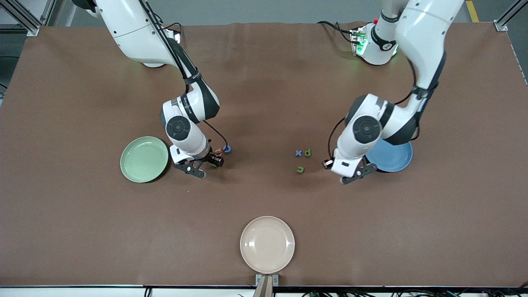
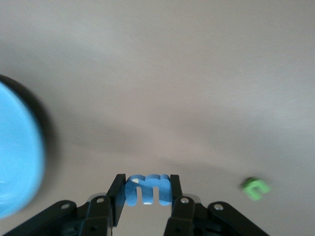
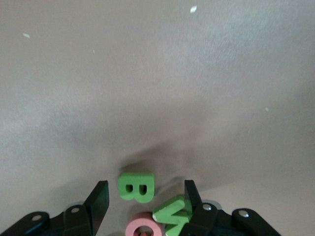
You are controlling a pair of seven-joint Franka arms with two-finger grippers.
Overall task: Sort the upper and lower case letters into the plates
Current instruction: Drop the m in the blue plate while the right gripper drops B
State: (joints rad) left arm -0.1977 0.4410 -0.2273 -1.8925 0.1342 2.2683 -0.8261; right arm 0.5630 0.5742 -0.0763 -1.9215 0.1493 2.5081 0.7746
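Note:
My left gripper (image 1: 359,173) (image 2: 146,192) is shut on a blue lower-case m (image 2: 147,189), over the table at the edge of the sky-blue plate (image 1: 392,156) (image 2: 15,157). My right gripper (image 1: 203,166) (image 3: 145,191) is low over the table beside the pale green plate (image 1: 144,159), open. Between its fingers lie a green B (image 3: 136,187), a pink round letter (image 3: 142,227) and a green W (image 3: 172,214) that leans against one finger. Both plates show no letters in them.
A blue x (image 1: 298,153), a green d (image 1: 307,152) and a green u-shaped letter (image 1: 300,169) (image 2: 255,188) lie mid-table. A blue ring-shaped letter (image 1: 226,149) sits by the right gripper. A cream-beige plate (image 1: 267,244) stands near the front edge.

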